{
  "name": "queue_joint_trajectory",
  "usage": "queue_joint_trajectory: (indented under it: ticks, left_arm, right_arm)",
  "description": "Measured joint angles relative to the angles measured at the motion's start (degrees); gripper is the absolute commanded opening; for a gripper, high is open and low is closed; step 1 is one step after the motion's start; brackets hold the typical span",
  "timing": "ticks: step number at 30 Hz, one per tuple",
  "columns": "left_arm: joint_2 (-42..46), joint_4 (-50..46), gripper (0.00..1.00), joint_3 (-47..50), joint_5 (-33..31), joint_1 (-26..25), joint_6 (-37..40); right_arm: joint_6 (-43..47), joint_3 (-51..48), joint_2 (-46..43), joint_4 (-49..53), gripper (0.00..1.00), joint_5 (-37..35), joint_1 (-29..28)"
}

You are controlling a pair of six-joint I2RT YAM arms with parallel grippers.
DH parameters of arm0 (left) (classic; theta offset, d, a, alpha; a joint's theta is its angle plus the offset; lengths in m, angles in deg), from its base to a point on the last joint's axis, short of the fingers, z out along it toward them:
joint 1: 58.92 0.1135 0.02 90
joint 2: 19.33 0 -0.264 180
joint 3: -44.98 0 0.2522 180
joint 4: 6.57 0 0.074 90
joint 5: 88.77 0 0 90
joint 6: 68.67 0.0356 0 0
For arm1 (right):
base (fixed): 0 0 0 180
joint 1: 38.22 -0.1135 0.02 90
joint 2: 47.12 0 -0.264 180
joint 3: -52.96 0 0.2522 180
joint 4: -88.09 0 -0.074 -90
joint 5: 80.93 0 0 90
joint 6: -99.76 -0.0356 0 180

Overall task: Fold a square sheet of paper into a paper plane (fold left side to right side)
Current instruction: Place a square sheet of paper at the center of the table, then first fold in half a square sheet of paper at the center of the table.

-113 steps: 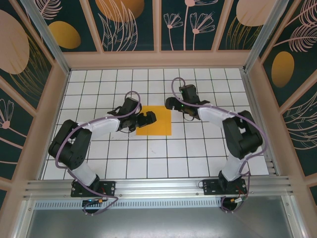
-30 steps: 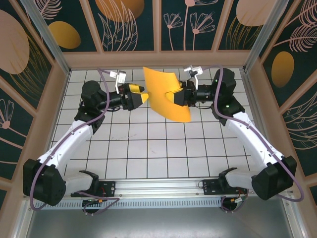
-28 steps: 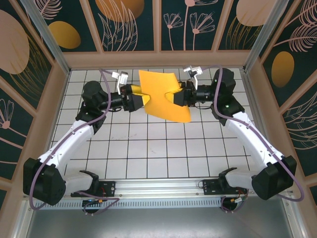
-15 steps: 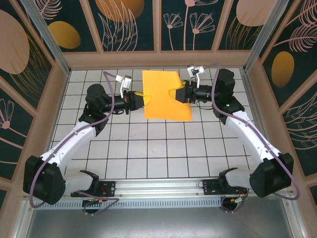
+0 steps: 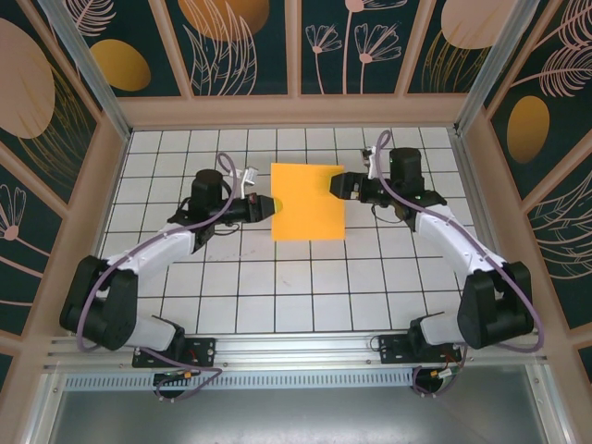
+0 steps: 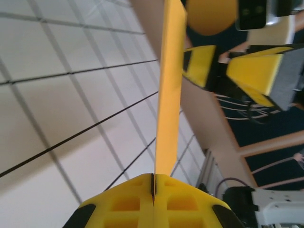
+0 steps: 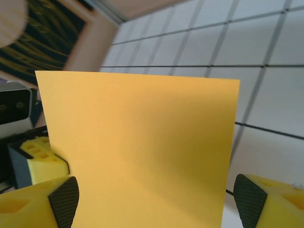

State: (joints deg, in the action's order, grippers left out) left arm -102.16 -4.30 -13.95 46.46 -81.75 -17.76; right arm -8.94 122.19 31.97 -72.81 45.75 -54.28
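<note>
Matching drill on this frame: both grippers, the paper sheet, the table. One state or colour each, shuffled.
1. left gripper
2. right gripper
3. square sheet of paper
4. table

A. white with black grid lines
B. open
C. orange-yellow
D. shut on the sheet's edge

Pairs: 1-D, 2-B, 3-C, 4-A
</note>
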Motion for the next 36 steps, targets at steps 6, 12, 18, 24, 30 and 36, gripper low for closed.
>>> queue_joint_trajectory:
  ticks: [6,12,18,24,30,36]
  left_arm:
    - [-11.5,-8.3,0.0,-4.1,-4.9,0.0,1.9]
    - [-18.9,-14.9,0.0,-8.3,-7.6,0.2,5.9]
    - [-21.4,-20.2,0.0,-12.3,-9.6,1.1,9.1]
    - [-21.5,-21.4,0.0,-13.4,-10.0,1.2,10.0]
    - [-21.6,-22.0,0.0,-13.5,-9.9,1.2,10.0]
    - [-22.1,-22.3,0.08,-13.5,-9.7,1.2,10.2]
  right_arm:
    - [0.0,-2.4,4.0,2.8,0.88,-6.8,0.0]
    - [-0.1,-3.5,5.8,3.1,0.84,-8.3,-0.1]
    - [-1.7,-3.8,11.0,0.4,0.81,-6.8,-1.9]
    - [-3.4,-0.7,20.4,-1.1,0.79,-6.2,-5.7]
    - [-4.3,4.7,27.9,-2.5,0.78,-5.8,-7.9]
    - [-4.4,6.9,30.2,-2.3,0.78,-5.9,-8.4]
